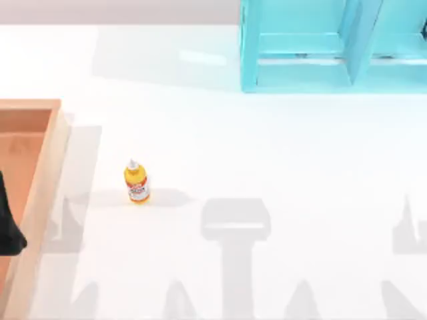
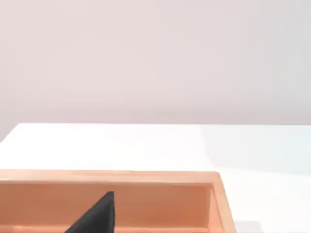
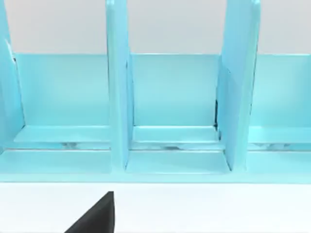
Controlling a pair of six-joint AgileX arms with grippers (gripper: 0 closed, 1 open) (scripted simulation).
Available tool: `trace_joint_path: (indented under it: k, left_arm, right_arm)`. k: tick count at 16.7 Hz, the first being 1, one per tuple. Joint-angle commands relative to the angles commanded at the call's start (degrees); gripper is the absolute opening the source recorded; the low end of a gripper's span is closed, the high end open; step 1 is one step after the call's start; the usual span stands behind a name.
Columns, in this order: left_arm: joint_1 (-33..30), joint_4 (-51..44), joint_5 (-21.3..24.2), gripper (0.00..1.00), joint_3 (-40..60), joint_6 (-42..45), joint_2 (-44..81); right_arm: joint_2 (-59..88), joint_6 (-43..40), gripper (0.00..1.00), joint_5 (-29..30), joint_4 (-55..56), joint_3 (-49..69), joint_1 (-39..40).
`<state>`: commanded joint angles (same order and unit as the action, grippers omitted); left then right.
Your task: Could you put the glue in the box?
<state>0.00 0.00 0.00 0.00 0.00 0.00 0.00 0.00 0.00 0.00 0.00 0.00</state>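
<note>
The glue (image 1: 136, 182) stands upright on the white desk (image 1: 267, 153), just right of the box (image 1: 41, 173). My left gripper (image 1: 10, 227) hangs over the box; I cannot tell its state.

Open table (image 1: 267, 153) surrounds the glue (image 1: 136, 183), box (image 1: 40, 193) near, shelf (image 1: 320, 53) far.
</note>
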Motion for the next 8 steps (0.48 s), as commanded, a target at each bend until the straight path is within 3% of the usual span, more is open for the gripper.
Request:
trace_joint_path:
  k: [4, 8]
  left_arm:
    - [0.18, -0.95, 0.88, 1.00, 1.32, 1.34, 1.61]
    - [1.37, -6.50, 5.70, 1.00, 8.81, 9.61, 11.37]
  right_arm:
    - [0.00, 0.00, 1.00, 0.00, 0.00, 0.00, 0.00]
    - [0.00, 0.00, 1.00, 0.00, 0.00, 0.00, 0.00]
